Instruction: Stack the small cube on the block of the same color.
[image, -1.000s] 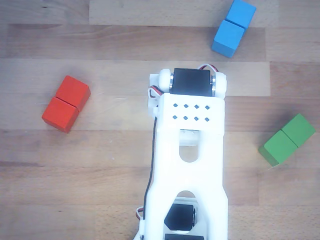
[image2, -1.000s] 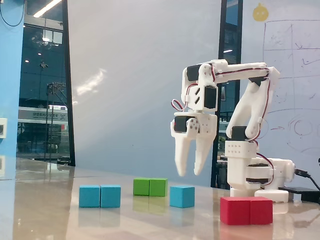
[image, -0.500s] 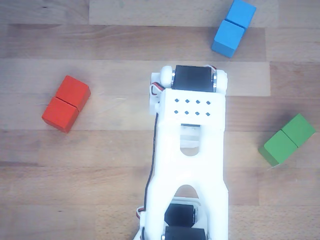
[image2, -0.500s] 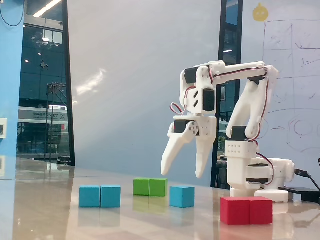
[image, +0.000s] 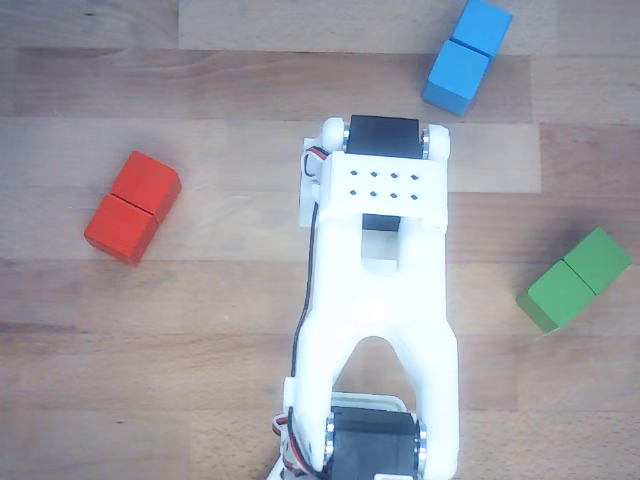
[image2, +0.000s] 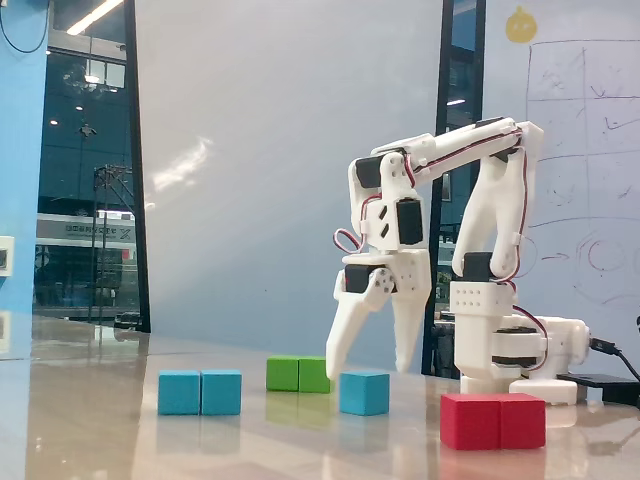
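Note:
In the fixed view the small light-blue cube (image2: 363, 392) sits on the table between the green block and the red block. My gripper (image2: 368, 372) is open and points down, with its fingertips (image2: 331, 372) on either side of the cube at about the height of its top. It holds nothing. The blue two-cube block (image2: 200, 392) lies to the left in that view. In the other view this block (image: 465, 55) is at the top right. There my arm (image: 375, 290) hides both the gripper and the small cube.
A red two-cube block (image: 132, 207) lies left of the arm, and shows at the front right in the fixed view (image2: 492, 420). A green two-cube block (image: 575, 280) lies at the right, and shows behind the cube in the fixed view (image2: 298, 374). The arm's base (image2: 510, 345) stands at the right.

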